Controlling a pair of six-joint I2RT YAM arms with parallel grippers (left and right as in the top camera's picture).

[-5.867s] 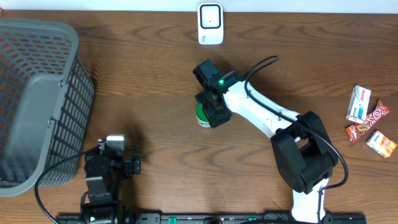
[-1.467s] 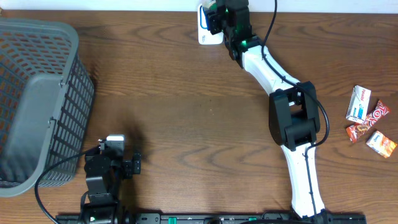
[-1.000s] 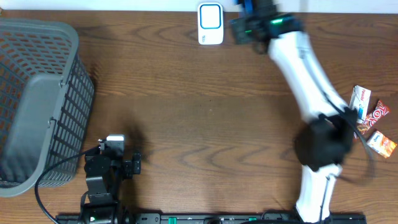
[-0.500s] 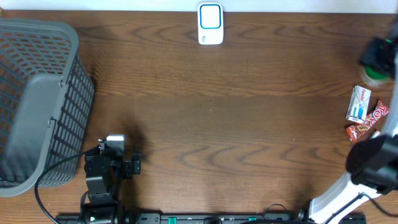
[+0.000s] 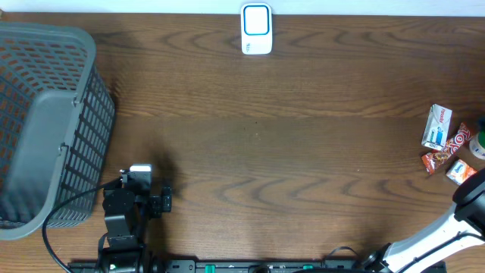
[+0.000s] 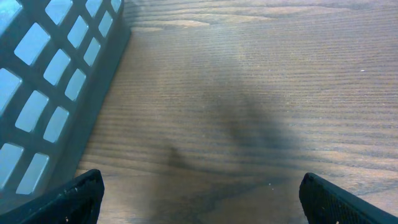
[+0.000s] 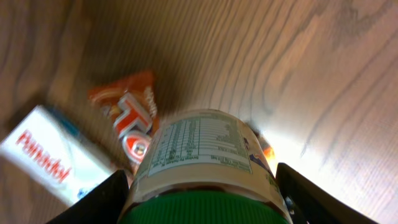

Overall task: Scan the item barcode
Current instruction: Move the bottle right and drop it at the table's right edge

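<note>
Our right gripper (image 7: 202, 180) held the bottle (image 7: 199, 146) by its body at the right edge of the overhead frame, above a packet (image 7: 127, 115) and box (image 7: 53, 158). Our left gripper (image 6: 199, 199) stood wide and empty, lower left. We judged the bottle best lowered upright onto bare wood, clear of both, before letting go.

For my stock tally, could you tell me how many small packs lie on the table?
3, clustered at the right edge: a white Panadol box, a red packet beside it, an orange box lowest. The right arm there could hide more.
</note>
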